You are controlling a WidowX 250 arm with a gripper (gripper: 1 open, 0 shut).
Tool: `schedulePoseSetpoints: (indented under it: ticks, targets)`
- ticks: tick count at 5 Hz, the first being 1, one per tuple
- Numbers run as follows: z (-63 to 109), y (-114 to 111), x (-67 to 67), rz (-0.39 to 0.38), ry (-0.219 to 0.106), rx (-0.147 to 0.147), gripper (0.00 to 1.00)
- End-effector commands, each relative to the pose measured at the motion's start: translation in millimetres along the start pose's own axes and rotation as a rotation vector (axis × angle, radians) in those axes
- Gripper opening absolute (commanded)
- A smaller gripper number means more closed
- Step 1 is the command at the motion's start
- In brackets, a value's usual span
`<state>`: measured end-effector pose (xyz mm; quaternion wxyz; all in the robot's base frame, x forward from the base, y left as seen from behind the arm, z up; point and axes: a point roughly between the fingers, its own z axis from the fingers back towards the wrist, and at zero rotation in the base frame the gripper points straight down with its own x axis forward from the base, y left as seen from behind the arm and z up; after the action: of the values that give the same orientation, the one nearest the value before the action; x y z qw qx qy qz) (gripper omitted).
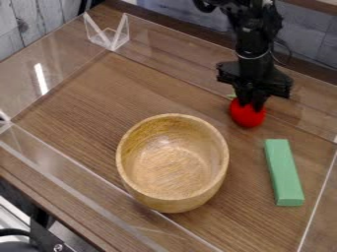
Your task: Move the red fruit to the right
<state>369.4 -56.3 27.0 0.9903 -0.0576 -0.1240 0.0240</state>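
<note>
1. Leftward, seeing a white wire-like piece (108,29) standing near the far side of the bench (99,94), well apart from the claw (250,96).
2. Next, finding the wooden bowl (171,162) resting nearer the camera, apparently playing no part in a simple sideways move.
3. Then meeting the red fruit (246,115), sitting on the bench beyond the bowl's right side, directly under the claw; probably being lined up from above for a grasp or a release.
4. Also watching the dark claw pointing down and overlapping the fruit's top; not telling from this angle how wide, or whether gripping or merely touching.
5. Rightmost, noting the green block (283,172) lying flat, possibly limiting room for placing.
</note>
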Motion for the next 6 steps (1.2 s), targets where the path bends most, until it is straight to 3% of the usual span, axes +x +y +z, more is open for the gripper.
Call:
schedulePoseSetpoints:
  ticks: [1, 2, 3, 6]
  targets:
    - [-3.9, 5, -7.8, 0.067, 0.033, 0.017, 1.00]
    - [17.8, 12, -6.1, 0.149, 0.007, -0.001, 1.00]
    - [38.1, 19, -4.5, 0.185, -0.030, -0.041, 1.00]
    - [69.6, 24, -0.1, 0.280, -0.071, -0.071, 1.00]
